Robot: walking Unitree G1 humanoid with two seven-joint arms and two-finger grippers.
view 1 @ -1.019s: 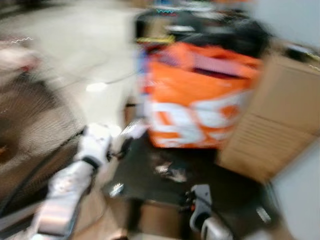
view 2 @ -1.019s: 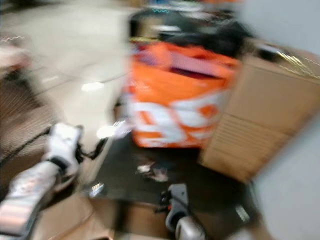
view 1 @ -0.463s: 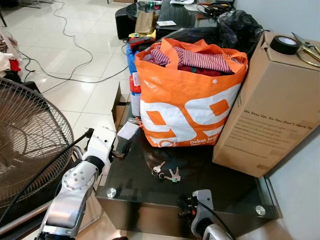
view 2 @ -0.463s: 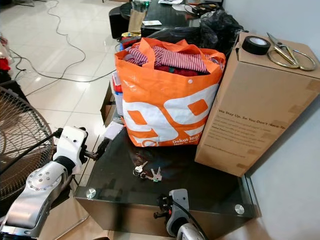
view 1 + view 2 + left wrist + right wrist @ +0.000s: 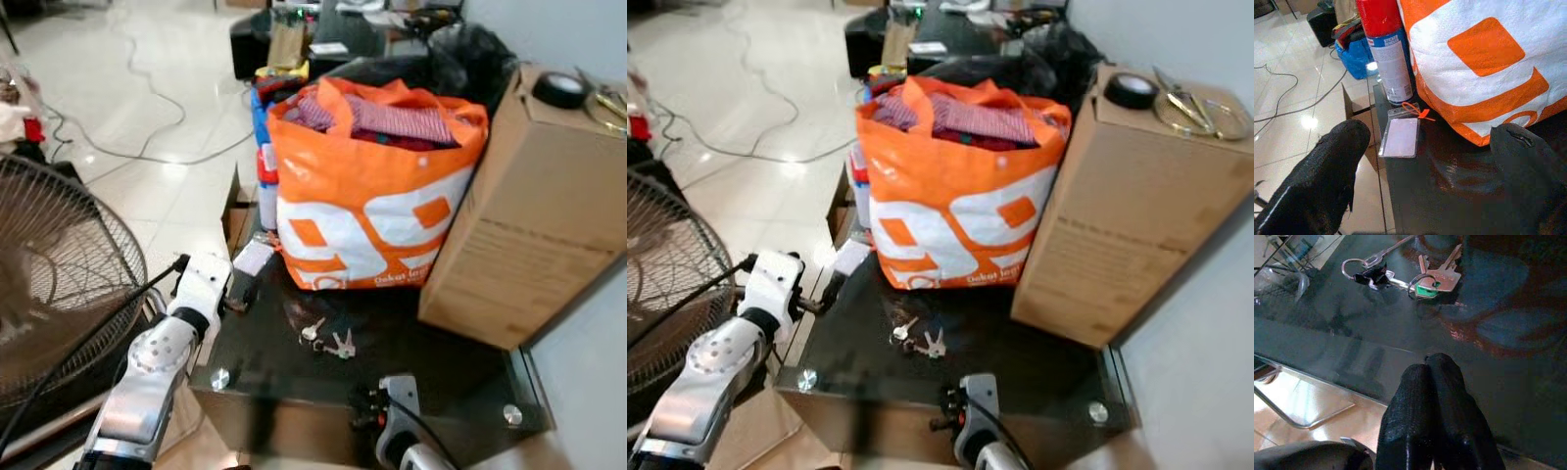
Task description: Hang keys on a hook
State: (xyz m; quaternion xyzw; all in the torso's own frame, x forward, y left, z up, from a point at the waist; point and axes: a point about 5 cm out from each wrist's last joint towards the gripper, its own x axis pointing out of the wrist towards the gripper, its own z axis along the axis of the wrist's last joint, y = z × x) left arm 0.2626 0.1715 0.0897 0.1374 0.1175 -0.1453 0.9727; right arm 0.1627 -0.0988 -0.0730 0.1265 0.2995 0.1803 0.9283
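A bunch of silver keys [image 5: 327, 339] on rings with a black clip and a green tag [image 5: 1423, 292] lies on the dark glass table [image 5: 441, 364], in front of the orange bag [image 5: 372, 196]. My right gripper [image 5: 1426, 363] is shut with nothing in it, hovering at the table's front edge just short of the keys [image 5: 1400, 275]. My left gripper [image 5: 1430, 147] is open at the table's left edge, facing a clear badge holder [image 5: 1399, 137] and a red-capped spray can [image 5: 1388, 54]. No hook can be made out.
A tall cardboard box [image 5: 529, 206] with a tape roll [image 5: 1133, 90] and scissors [image 5: 1200, 110] on top stands at the table's right. A standing fan [image 5: 59, 274] is at my left. Cables [image 5: 147, 108] run over the tiled floor.
The blur from a second ago has settled and the view shifted slightly. Keys and both grippers hold about the same places as half a second ago.
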